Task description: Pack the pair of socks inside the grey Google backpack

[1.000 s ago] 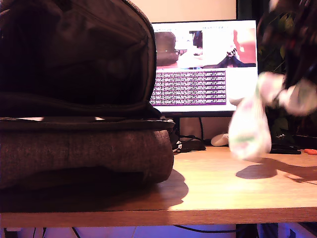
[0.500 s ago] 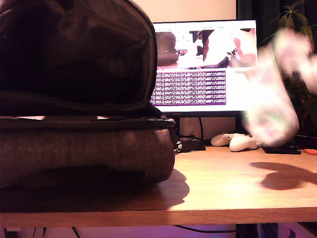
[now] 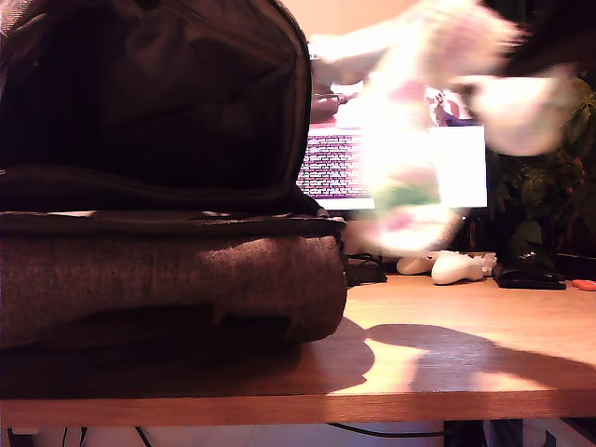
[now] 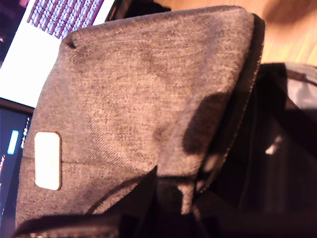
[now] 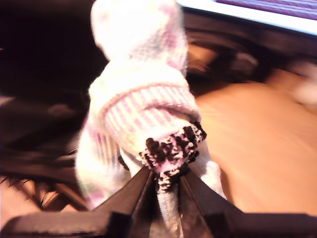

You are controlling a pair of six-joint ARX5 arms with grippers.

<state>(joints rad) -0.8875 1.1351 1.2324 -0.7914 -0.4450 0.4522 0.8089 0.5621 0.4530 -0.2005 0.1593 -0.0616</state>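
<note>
- Closest of all, my second gripper [image 5: 167, 184] was clamped on the dark frilled cuff of the pair of socks [image 5: 141, 106], the bundle hanging free from that pinch and not yet inside anything.
- Their knit looked thick and ribbed, white with faint pink striping, soft enough to sag into a rounded lump.
- Seen from the exterior view, the socks were a bright blur in the air above the table [image 3: 466, 358], just to that view's right of the grey Google backpack [image 3: 168, 279], in front of the monitor [image 3: 400, 168].
- So I judged the task about halfway: the socks were lifted and carried close, but lowering them into the open bag and letting go remained.
- Beneath my first gripper, whose jaws did not show so I could not tell their state, lay the backpack's coarse grey-brown woven panel with its small white rounded patch [image 4: 47, 159].
- Its flap stood raised, showing smooth dark lining, over a squat, soft-cornered body on the wooden table.
- Farther back, a smooth white plastic gadget [image 3: 458, 267] rested near the monitor's foot.
</note>
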